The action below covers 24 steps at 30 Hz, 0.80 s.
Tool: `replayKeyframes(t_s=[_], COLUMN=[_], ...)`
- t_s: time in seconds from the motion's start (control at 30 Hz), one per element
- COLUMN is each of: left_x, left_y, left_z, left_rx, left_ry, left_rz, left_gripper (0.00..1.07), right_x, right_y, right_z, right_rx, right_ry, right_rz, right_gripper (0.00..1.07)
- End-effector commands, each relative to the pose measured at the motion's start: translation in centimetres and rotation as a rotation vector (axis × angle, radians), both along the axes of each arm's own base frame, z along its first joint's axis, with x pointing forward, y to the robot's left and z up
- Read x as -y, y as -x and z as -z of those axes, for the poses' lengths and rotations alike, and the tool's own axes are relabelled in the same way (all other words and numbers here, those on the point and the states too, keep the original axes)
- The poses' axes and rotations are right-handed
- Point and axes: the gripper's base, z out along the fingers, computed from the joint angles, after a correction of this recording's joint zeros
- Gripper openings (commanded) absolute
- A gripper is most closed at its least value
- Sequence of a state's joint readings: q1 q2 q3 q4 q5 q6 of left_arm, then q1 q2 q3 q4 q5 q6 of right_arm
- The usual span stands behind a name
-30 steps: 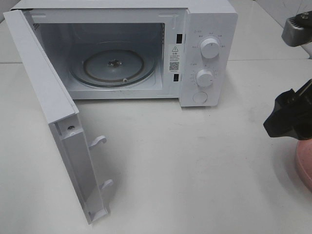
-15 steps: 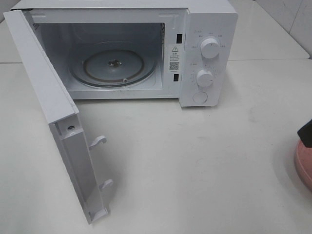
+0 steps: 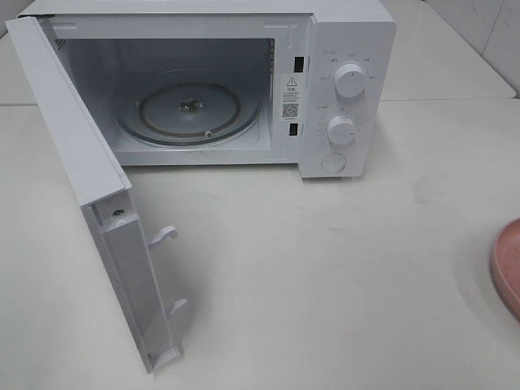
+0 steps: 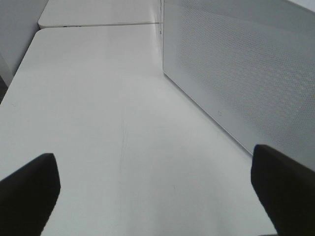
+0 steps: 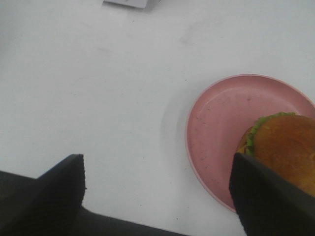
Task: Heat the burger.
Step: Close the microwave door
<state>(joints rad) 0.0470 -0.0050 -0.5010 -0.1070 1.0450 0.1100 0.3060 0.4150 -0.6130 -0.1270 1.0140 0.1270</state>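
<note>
Hovering with both sets of fingers spread, we have nothing in our grasp.

Our right gripper (image 5: 157,196) hangs open above the white table (image 3: 325,268), its fingers apart beside the burger (image 5: 283,150), which sits on the pink plate (image 5: 221,128) at the table's right edge. Our left gripper (image 4: 157,196) gapes empty beside the microwave (image 3: 341,89), whose door (image 3: 89,195) stands open on a bare glass turntable (image 3: 191,110).

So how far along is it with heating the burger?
Done: the microwave door stands wide open, and the glass turntable inside is bare. In hand: the right claw is open above the table by the pink plate, with the burger on it not gripped. The left claw is open and empty. Left: pick up the burger, load it, shut the door, turn the dials.
</note>
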Motion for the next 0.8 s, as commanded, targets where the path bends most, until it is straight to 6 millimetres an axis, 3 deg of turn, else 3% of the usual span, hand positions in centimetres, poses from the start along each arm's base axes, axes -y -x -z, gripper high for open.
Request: replayKeyframes(t_s=[0.03,0.33,0.8], left_x=[0.0,0.0,0.0], left_y=[0.2,0.2,0.2], left_z=[0.0,0.0,0.0], left_rx=[0.025,0.025,0.025], left_ry=[0.003,0.003,0.003], left_rz=[-0.007,-0.007,-0.007], left_gripper=[1.01,1.01,1.01], right_x=[0.6,1.3,1.5], right_y=[1.5,4.0,6.6], right_z=[0.5,2.2,2.5], right_rx=[0.057,0.140,0.302], right_ry=[-0.017,-0.040,-0.058], right_rz=[0.047,0.129,0.190], right_gripper=[0.76,0.76,0.76])
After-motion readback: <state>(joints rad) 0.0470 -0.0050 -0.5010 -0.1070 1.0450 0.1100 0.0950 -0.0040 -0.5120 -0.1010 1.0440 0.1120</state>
